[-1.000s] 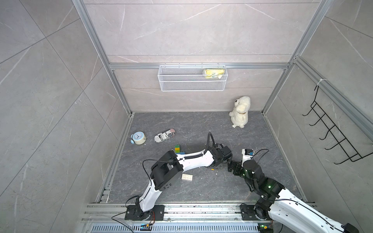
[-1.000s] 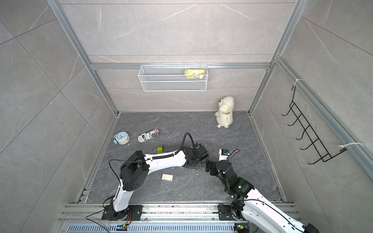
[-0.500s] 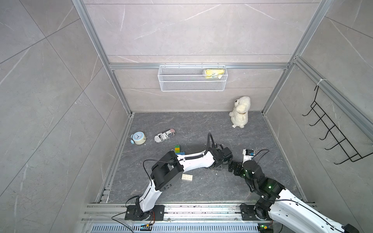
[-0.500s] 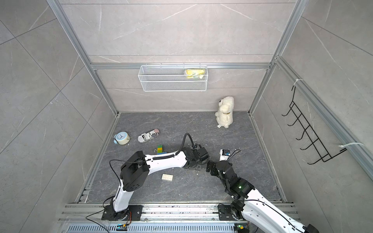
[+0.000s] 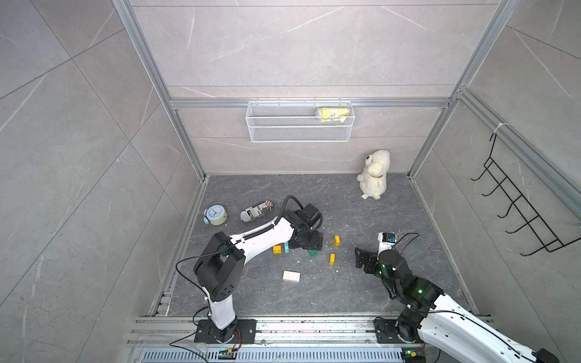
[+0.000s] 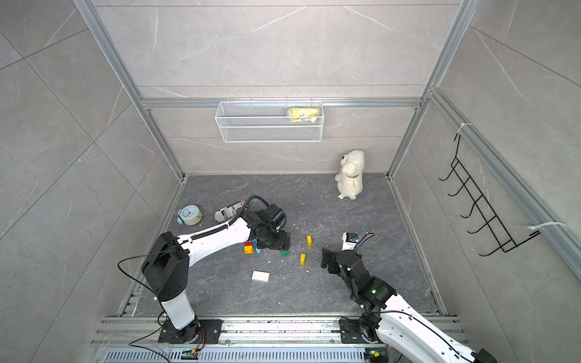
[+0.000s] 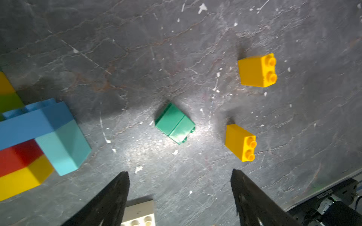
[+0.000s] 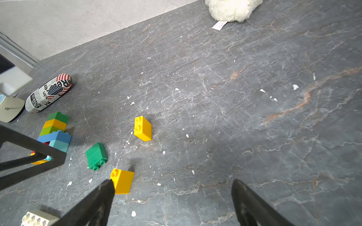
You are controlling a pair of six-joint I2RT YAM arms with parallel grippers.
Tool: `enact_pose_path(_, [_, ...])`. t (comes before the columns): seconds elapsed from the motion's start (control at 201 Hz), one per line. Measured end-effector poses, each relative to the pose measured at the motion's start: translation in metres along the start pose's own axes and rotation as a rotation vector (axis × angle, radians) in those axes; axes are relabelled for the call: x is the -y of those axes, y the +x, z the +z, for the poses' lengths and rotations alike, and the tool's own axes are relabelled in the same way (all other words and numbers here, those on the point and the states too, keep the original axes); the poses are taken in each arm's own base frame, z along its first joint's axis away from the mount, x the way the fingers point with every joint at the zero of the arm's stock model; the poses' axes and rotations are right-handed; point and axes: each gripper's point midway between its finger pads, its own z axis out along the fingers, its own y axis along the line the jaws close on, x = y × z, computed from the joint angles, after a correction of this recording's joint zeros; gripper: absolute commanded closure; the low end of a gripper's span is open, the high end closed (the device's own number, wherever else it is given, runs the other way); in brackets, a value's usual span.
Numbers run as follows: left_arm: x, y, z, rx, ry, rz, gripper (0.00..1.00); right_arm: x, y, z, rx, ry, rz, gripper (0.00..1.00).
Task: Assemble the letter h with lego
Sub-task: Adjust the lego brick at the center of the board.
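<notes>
Hangs the left tool (image 7: 179,171) above the desk (image 7: 137,49), released: fingers spread wide, nothing between them, touching no brick. Finds the green brick (image 7: 175,123) on its side just ahead of the fingertips, roughly midway between them and apart from both. Has the first yellow brick (image 7: 240,142) ahead of one finger and the second yellow brick (image 7: 257,70) further out on that same side, both tipped over and apart from each other. Shows the stacked bricks (image 7: 39,125) out past the opposite finger, blue set against light blue, red and yellow. Catches the white brick (image 7: 140,214) studs up, back behind the fingertips. Holds the right tool (image 8: 172,180) equally wide and empty, with the first yellow brick near one fingertip; cannot tell from the wrist view whether they touch.
</notes>
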Motion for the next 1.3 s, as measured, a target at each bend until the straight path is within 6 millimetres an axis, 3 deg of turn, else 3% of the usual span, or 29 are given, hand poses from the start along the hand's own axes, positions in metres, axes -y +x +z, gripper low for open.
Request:
enact_pose_path(0.234, [-0.005,0.003,0.024,-0.075,-0.016,0.169,0.15,-0.001,0.004,0.002,-0.019,0.000,-0.007,0.04])
enact_pose_path(0.443, [-0.003,-0.005,0.046,-0.114,-0.032,0.256,0.18,-0.002,0.011,0.006,-0.052,-0.005,-0.019,0.04])
enact_pose_path(0.662, [-0.001,-0.011,0.050,-0.132,-0.036,0.300,0.24,-0.006,0.015,0.008,-0.072,-0.023,-0.029,0.05])
enact_pose_path(0.866, [-0.011,-0.004,0.059,-0.172,-0.071,0.326,0.25,-0.007,0.016,0.008,-0.076,-0.029,-0.028,0.05])
enact_pose_path(1.299, [-0.015,-0.002,0.067,-0.189,-0.086,0.323,0.40,-0.008,0.016,0.008,-0.080,-0.036,-0.028,0.05])
